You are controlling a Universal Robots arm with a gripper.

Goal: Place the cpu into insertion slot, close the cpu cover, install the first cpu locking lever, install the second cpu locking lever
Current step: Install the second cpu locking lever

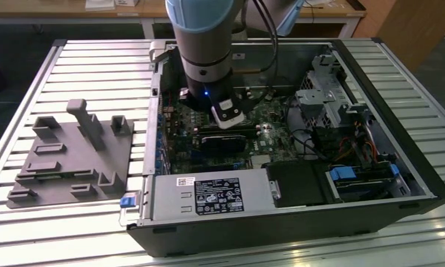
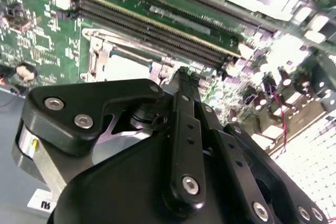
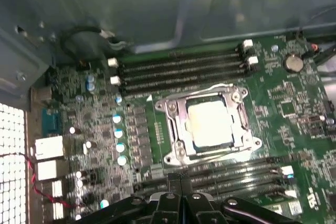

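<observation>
- The cpu (image 3: 210, 123) lies flat in its socket on the motherboard (image 3: 294, 108), face up; being square, it shows no long axis.
- The cpu cover (image 3: 206, 125) lies down around it, framing the chip.
- Memory slots (image 3: 178, 69) run along two opposite sides of the socket.
- The gripper (image 3: 179, 181) hangs just beside the socket, over one bank of slots, fingers pressed together and empty.
</observation>
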